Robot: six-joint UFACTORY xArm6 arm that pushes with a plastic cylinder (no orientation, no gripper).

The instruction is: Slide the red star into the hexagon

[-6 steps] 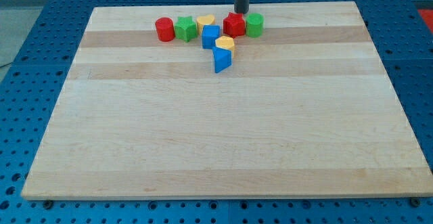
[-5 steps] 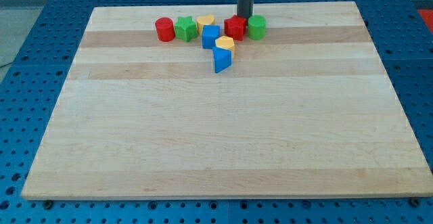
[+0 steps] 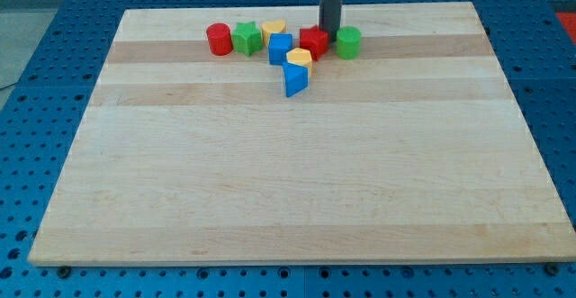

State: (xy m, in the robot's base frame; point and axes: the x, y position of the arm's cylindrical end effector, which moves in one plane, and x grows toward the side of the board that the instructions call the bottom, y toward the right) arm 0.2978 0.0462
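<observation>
No fingers to open/shut, just my tip (image 3: 330, 30), far side, btw red star (image 3: 312, 42) & green block (image 3: 348, 41). Star's just far-right of yellow hexagon-ish block (image 3: 299, 58); contact unclear. Short near-left nudge prob. left.

Blocks cluster at the wooden board's (image 3: 297, 181) upper centre. My tip (image 3: 330, 34) sits between the red star (image 3: 313, 42) and the green cylinder (image 3: 348, 42) to its right.

You are looking at a wooden board (image 3: 297, 181) lying on a blue pegboard (image 3: 36, 109). Toward 12 o'clock, a red cylinder (image 3: 219, 39), green star (image 3: 247, 38), yellow block (image 3: 274, 28), blue cube (image 3: 280, 49), second yellow block (image 3: 299, 58) and blue wedge (image 3: 295, 79) are clustering together.
</observation>
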